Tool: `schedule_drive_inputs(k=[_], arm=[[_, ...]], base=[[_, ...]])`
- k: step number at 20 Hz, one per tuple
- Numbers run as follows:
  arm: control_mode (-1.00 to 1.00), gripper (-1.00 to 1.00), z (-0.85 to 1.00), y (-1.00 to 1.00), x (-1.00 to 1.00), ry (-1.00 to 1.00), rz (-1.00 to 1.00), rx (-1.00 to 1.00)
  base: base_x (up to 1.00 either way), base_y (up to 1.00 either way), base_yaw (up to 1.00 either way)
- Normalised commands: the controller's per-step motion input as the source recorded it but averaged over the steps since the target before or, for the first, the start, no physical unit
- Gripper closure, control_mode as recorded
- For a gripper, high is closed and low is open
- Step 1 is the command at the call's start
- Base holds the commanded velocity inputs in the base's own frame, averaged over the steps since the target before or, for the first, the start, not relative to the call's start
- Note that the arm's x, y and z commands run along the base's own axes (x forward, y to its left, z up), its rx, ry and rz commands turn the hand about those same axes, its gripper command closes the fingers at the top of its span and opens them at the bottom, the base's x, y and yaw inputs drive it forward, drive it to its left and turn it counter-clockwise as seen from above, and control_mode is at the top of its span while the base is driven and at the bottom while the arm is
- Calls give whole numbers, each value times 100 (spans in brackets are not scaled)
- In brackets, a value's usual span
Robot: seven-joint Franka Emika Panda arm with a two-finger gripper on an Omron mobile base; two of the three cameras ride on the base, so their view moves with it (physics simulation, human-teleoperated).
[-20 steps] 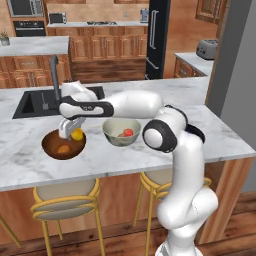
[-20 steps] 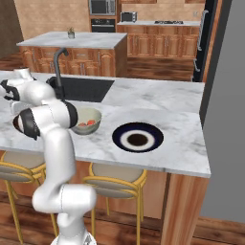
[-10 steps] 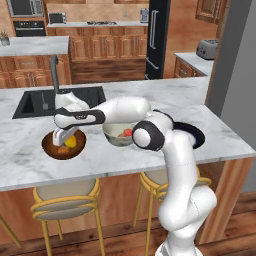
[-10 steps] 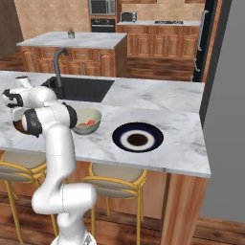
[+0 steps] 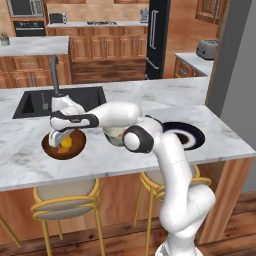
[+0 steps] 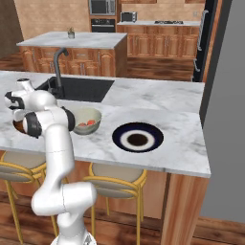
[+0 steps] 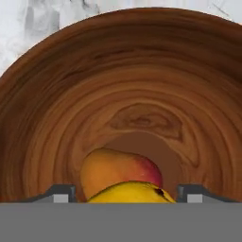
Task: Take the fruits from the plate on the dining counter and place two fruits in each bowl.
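**Hand low inside the wooden bowl**

My hand [image 5: 64, 140] sits in the wooden bowl [image 5: 50, 148]; I cannot tell its grip. A yellow fruit [image 7: 130, 193] lies between its tips, an orange fruit [image 7: 108, 170] just beyond. The plate [image 6: 138, 137] lies bare on the bench [image 6: 182, 143].

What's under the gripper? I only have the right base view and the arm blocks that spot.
Observer: The gripper is down in the dark wood bowl, seen in the left base view.
Operator: Anything in that bowl?
Observer: In the hand view an orange fruit with a red blush lies on the bowl's bottom, and a yellow fruit sits between the finger tips.
Operator: Is it gripping the yellow one?
Observer: Cannot tell; the tips flank the fruit with a gap on each side, but whether they have let go is unclear.
Operator: And the plate?
Observer: The left base view shows the dark plate partly behind the arm, with no fruit on the part that shows.
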Motion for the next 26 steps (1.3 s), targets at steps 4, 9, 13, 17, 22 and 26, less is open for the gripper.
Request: schedule_drive_inputs(k=[4, 9, 13, 17, 22, 26], arm=[[-100, -100, -3, -24, 33, -5, -2, 3], [-100, -100, 0, -41, 5, -13, -1, 3], [-100, -100, 4, -41, -17, -17, -2, 1], [-100, -100, 35, -73, -100, -17, -8, 1], [-100, -100, 45, -100, -98, -1, -5, 10], [-100, -100, 44, -100, -100, -4, -2, 12]], base=[[0, 0, 0], [0, 0, 0], [0, 0, 0], [0, 0, 0], [0, 0, 0], [0, 0, 0]])
